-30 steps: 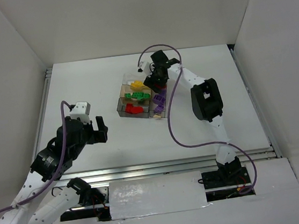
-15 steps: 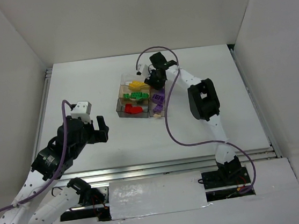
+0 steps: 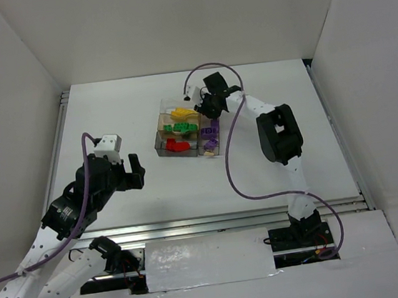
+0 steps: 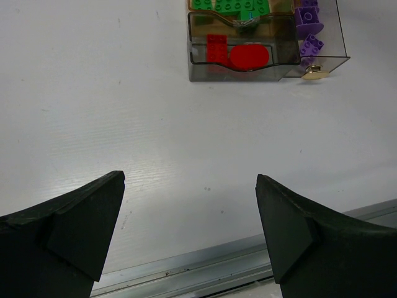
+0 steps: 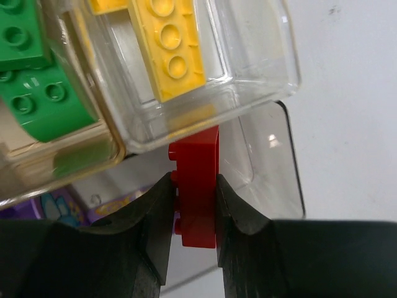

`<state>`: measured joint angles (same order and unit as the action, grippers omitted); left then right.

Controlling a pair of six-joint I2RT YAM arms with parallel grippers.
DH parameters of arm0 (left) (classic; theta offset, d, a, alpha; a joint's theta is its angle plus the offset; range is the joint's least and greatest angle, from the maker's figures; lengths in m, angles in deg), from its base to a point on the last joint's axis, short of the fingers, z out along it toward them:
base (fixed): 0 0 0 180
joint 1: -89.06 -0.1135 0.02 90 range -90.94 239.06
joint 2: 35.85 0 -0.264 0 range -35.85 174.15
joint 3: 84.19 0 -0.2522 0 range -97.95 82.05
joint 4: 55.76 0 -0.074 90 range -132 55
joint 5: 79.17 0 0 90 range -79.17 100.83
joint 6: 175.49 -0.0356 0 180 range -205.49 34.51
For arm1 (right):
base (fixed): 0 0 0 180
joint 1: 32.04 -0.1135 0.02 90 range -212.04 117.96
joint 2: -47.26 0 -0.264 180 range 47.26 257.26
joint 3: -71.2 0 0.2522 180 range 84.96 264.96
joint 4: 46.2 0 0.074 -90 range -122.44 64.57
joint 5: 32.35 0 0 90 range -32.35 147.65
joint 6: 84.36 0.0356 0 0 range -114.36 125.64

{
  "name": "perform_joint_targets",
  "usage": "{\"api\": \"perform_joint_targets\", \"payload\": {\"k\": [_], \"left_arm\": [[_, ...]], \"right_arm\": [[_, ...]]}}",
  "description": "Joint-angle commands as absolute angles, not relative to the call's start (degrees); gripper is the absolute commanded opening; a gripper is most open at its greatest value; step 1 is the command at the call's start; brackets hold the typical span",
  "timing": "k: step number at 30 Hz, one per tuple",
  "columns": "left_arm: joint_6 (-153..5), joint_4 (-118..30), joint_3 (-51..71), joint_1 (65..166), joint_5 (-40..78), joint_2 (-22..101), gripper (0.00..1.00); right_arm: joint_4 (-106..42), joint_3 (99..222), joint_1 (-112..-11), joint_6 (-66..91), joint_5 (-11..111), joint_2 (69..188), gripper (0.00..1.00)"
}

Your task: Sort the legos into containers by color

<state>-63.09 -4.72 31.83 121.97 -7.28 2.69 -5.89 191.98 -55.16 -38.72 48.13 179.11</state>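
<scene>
One red brick [image 5: 195, 158] is pinched edge-on in the right gripper [image 5: 194, 192]. Over the last second the gripper has drifted slightly right, its elbow swinging outward. It now hangs by the far right corner of the tray [image 5: 260, 68], next to the yellow brick [image 5: 167, 46]. We judge that the wrong spot. The other red pieces [image 4: 239, 56] lie in the near compartment, so the brick must come back over the green bricks [image 5: 37, 93]. The dividing walls and the purple bricks [image 4: 308, 22] in the long right-hand compartment crowd that path. The left gripper [image 4: 189, 180] hovers spread wide and empty, well apart at the near left.
</scene>
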Motion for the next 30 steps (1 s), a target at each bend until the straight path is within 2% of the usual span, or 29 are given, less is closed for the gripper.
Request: {"api": "perform_joint_targets", "payload": {"k": [1,10,15,21,22,25,30], "left_arm": [[-64.5,-7.1,32.2,121.6,-6.8,2.5,0.99],[-64.0,-6.5,32.1,121.3,-7.6,1.7,1.00],[-61.9,-4.9,31.6,120.7,-13.2,1.1,1.00],[-60.3,-3.5,31.1,118.5,-16.9,0.0,0.99],[-60.6,-4.0,31.2,118.1,-16.3,-0.2,1.00],[-61.1,-4.4,31.3,117.5,-15.0,-0.3,1.00],[-61.1,-4.4,31.4,117.5,-14.4,-0.7,1.00]], "right_arm": [[-12.7,189.7,-55.9,-36.6,47.8,169.2,0.26],[-12.4,188.9,-56.7,-27.5,48.3,159.9,0.25],[-8.4,188.5,-60.9,-13.9,48.7,152.6,0.17],[-13.7,172.8,-69.4,-9.4,43.1,142.6,0.14],[-15.6,168.1,-70.4,-8.8,43.1,142.0,0.14],[-20.0,164.3,-72.7,-8.6,42.9,142.9,0.14],[-20.0,165.5,-73.0,-7.3,43.0,147.4,0.18]]}}
